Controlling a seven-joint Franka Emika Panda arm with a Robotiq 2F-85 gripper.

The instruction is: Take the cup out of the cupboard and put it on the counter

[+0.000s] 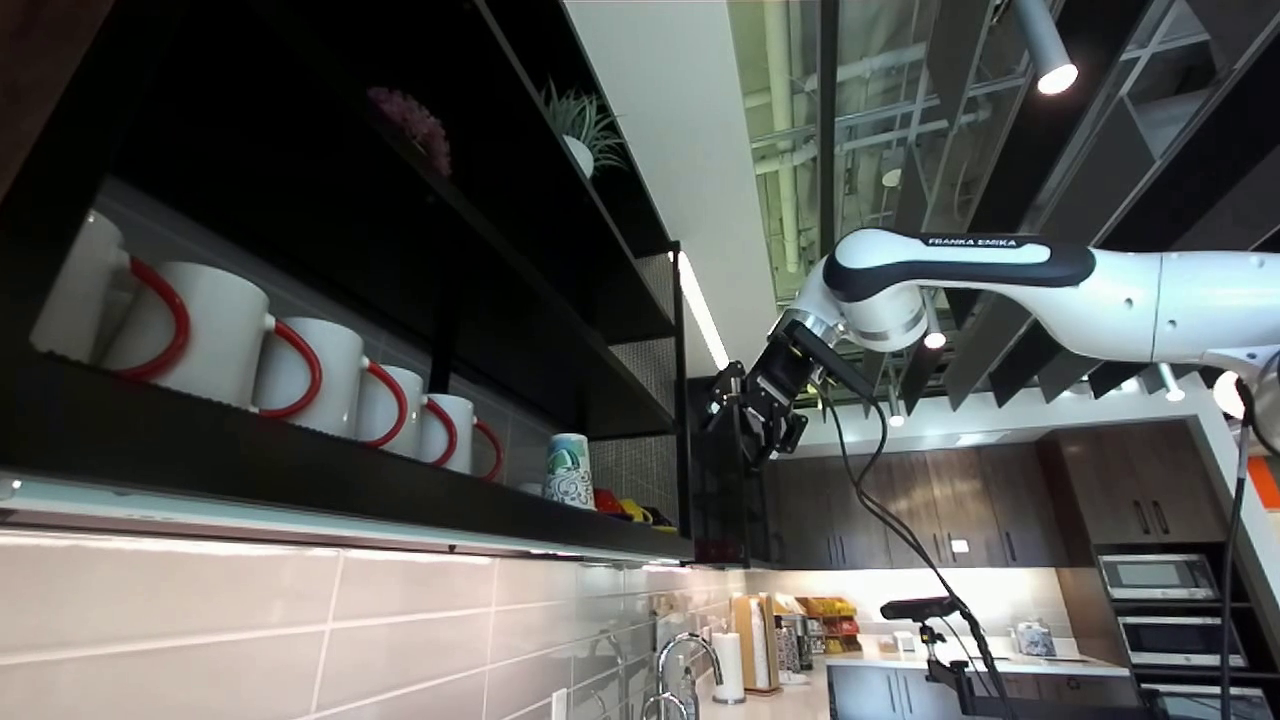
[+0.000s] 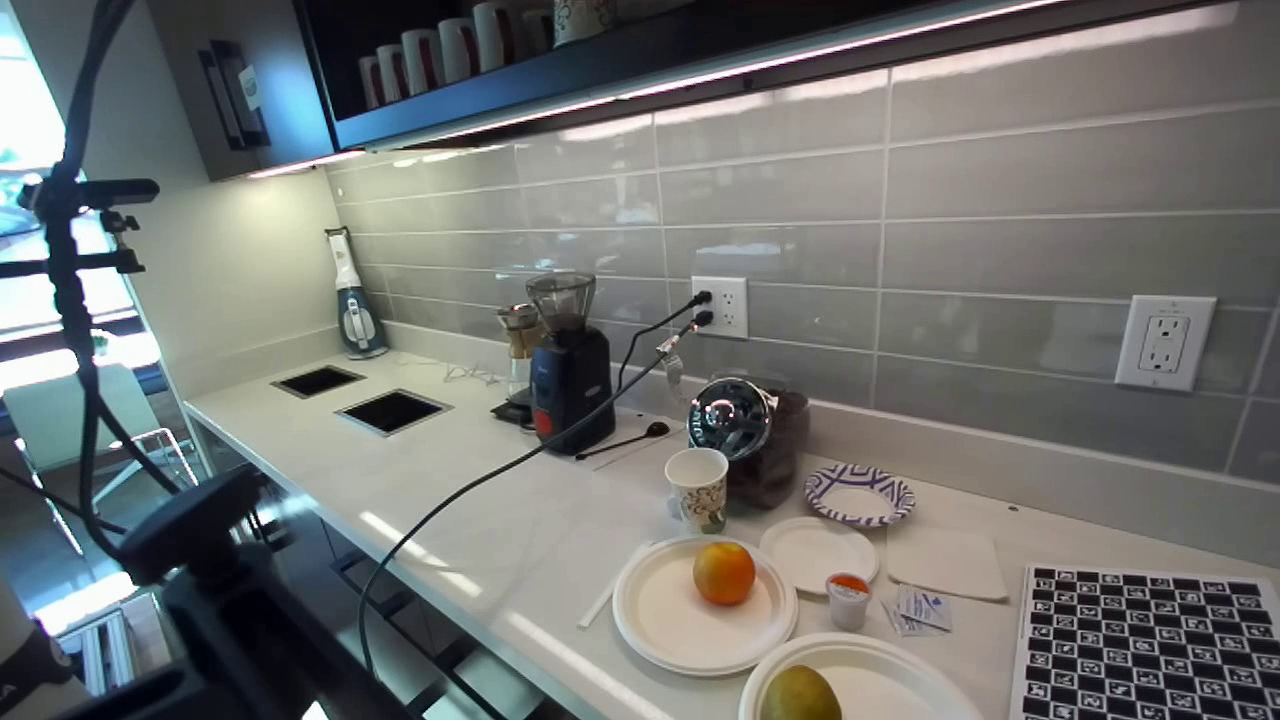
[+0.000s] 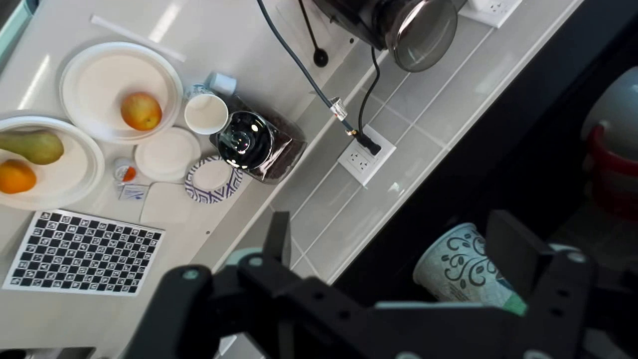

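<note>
The near-black cupboard (image 1: 560, 300) has open shelves; its lower edge shows in an exterior view (image 2: 480, 108) and its dark side in the wrist view (image 3: 458, 169). No plain mint-green cup shows clearly. A small pale object (image 1: 531, 488), mostly hidden, sits beside a patterned paper cup (image 1: 570, 470) on the lower shelf; I cannot tell what it is. In the wrist view the paper cup (image 3: 456, 264) lies beyond the right finger, partly covered by it. My gripper (image 1: 742, 420) is open and empty, in front of the shelves; its fingers stand wide apart in the wrist view (image 3: 389, 219).
White mugs with red handles (image 1: 310, 375) line the lower shelf. Below, the counter (image 2: 450, 500) holds plates with fruit (image 2: 705, 620), a paper cup (image 2: 700, 490), a jar (image 2: 765, 440), a grinder (image 2: 572, 375) with a cord and a checkered board (image 2: 1150, 640).
</note>
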